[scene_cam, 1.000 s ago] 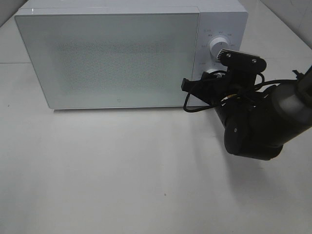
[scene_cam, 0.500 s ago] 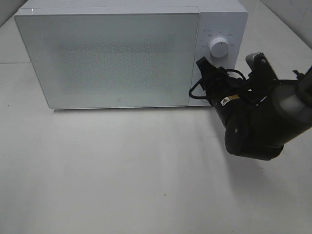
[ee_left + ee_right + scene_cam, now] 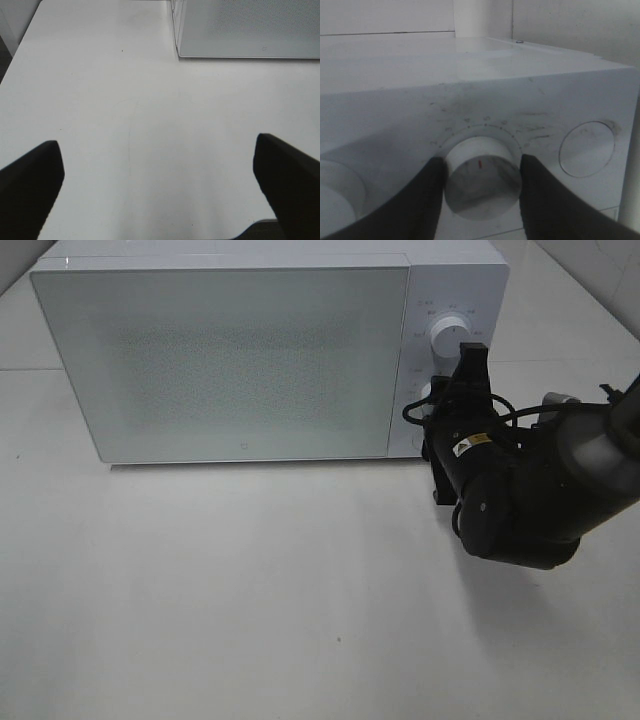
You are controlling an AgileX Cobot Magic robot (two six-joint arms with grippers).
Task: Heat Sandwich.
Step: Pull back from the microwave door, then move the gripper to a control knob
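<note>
The sandwich is out of view; the white microwave (image 3: pixel 230 360) stands with its door closed. My right gripper (image 3: pixel 432 400) reaches to the control panel and is shut on the lower dial (image 3: pixel 482 177), one black finger (image 3: pixel 427 200) pressed against each side of it. That dial has a red mark on its face and tick marks around it. The upper dial (image 3: pixel 450 337) is free. My left gripper (image 3: pixel 160 190) hangs open over bare white table (image 3: pixel 150 125), with nothing between its fingers (image 3: pixel 30 185), and it does not show in the exterior view.
A round button (image 3: pixel 586 149) sits on the panel beside the held dial. The microwave's front corner (image 3: pixel 182 52) shows in the left wrist view. The right arm's bulky black body (image 3: pixel 520 500) hovers above the table in front of the panel.
My right wrist has rolled while staying on the lower dial; its camera bracket swung from above the gripper round to the right side. Nothing else moved.
</note>
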